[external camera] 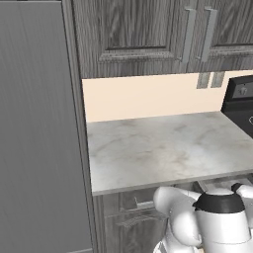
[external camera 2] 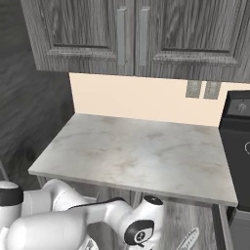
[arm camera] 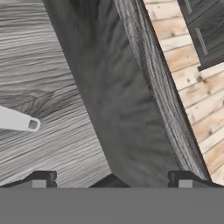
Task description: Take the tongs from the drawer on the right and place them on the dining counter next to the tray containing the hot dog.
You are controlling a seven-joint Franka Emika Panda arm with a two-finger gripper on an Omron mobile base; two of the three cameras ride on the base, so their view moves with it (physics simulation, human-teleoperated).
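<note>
The hand view looks down into the open drawer (arm camera: 52,61), with its dark grey wood-grain bottom on the left and its side wall (arm camera: 118,109) running down the middle. One silvery end of the tongs (arm camera: 17,120) lies on the drawer bottom at the left edge. My gripper (arm camera: 113,180) is open, its fingertips (arm camera: 43,179) wide apart with nothing between them, above the side wall and to the right of the tongs' end. In the right base view a tip of the tongs (external camera 2: 188,239) shows below the worktop, beside my arm. The dining counter, the tray and the hot dog are out of view.
A narrow marbled wall-side worktop (external camera: 163,148) overhangs the drawer, with dark upper cabinets (external camera: 133,29) above it. A black stove (external camera: 242,104) stands at the right and a tall grey panel (external camera: 34,123) at the left. Light plank floor (arm camera: 197,96) lies beyond the drawer's rim.
</note>
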